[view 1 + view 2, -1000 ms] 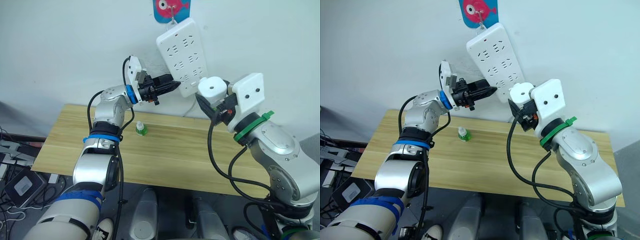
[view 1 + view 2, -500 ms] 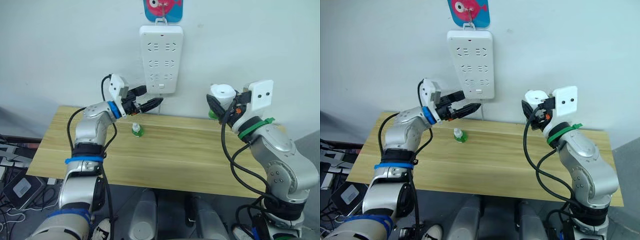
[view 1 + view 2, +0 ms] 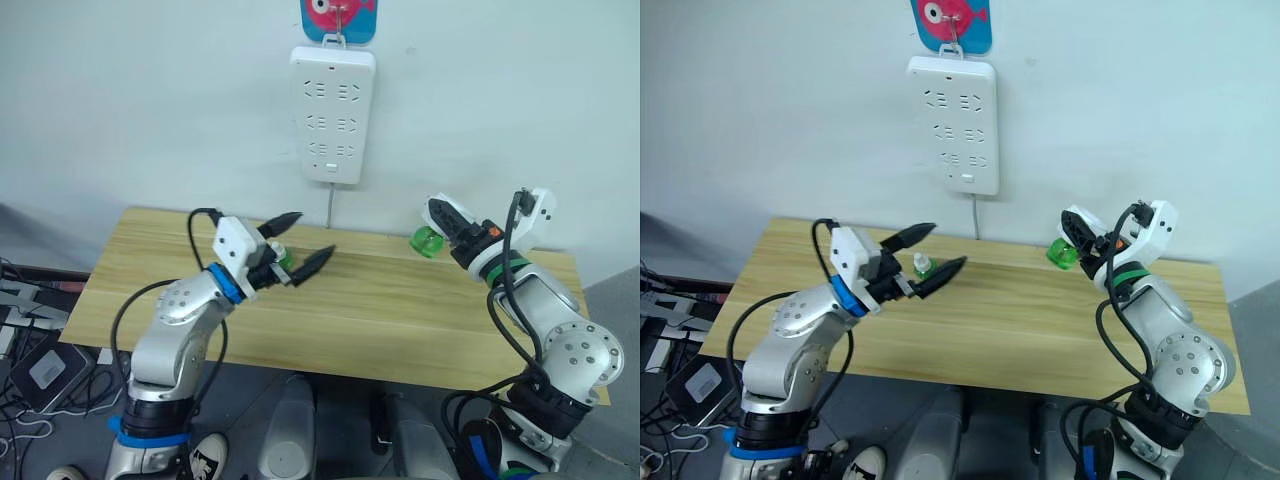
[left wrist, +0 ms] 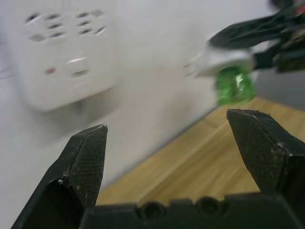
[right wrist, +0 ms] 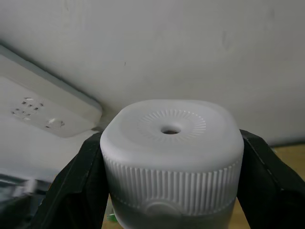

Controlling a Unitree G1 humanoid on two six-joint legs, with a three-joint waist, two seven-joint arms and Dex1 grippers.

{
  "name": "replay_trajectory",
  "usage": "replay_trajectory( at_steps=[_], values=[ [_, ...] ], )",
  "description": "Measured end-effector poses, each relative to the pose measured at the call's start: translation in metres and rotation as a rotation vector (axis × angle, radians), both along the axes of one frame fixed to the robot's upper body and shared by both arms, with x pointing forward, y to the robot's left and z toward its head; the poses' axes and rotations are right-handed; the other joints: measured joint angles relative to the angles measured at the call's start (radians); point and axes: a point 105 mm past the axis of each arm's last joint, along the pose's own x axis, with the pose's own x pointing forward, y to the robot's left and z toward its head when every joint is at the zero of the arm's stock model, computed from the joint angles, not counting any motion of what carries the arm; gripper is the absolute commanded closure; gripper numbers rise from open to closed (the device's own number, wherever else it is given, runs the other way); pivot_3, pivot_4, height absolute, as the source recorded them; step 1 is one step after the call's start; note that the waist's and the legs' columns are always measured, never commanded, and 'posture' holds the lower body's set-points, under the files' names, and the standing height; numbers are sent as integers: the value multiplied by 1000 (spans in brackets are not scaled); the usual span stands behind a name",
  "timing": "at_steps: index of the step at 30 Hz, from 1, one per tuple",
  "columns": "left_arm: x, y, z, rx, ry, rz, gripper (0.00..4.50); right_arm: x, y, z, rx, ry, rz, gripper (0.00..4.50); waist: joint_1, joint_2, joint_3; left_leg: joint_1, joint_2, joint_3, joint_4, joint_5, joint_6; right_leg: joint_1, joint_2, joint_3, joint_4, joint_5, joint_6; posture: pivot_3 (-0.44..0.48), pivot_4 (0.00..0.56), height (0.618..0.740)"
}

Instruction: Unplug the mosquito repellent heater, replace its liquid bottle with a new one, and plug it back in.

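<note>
Wall (image 3: pixel 150 100): plain, pale, evenly lit. A white power strip (image 3: pixel 333 115) hangs upright on it from a hook, below a blue card with a pink fish (image 3: pixel 339 17); a thin cord drops from the strip's lower end behind the counter. Counter (image 3: pixel 380 310): light wood grain, set against the wall. Floor (image 3: pixel 60 400): dark grey, with cables and a grey device (image 3: pixel 40 370) at the counter's left end.

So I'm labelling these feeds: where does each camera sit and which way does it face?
Eye views: on the head, looking down at the table, strip and both arms.
Left wrist: along the open left gripper toward the strip and heater.
Right wrist: along the right gripper, shut on the heater.
Shared: heater, strip.
</note>
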Motion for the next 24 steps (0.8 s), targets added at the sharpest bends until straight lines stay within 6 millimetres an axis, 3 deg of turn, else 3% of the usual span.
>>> replay_trajectory(
  at_steps=[4,8,24],
  values=[
    [-12,-55,-2,-98,43,-138,25,-1,-3,-2,171,57,-2,1410,-2,0,0,0,-2,4,0,0,0,0,-1,4,-1,1,2,358,315,740],
    [2,-74,-9,-165,93,-92,25,-3,-2,6,266,70,-9,1410,-12,0,0,0,-1,3,0,0,0,-1,0,3,-1,1,2,345,304,740],
    [14,-83,-16,-186,98,-61,25,-9,9,15,307,112,47,1410,-34,0,0,-1,-1,3,0,0,0,-1,1,4,-1,1,2,340,299,740]
  ],
)
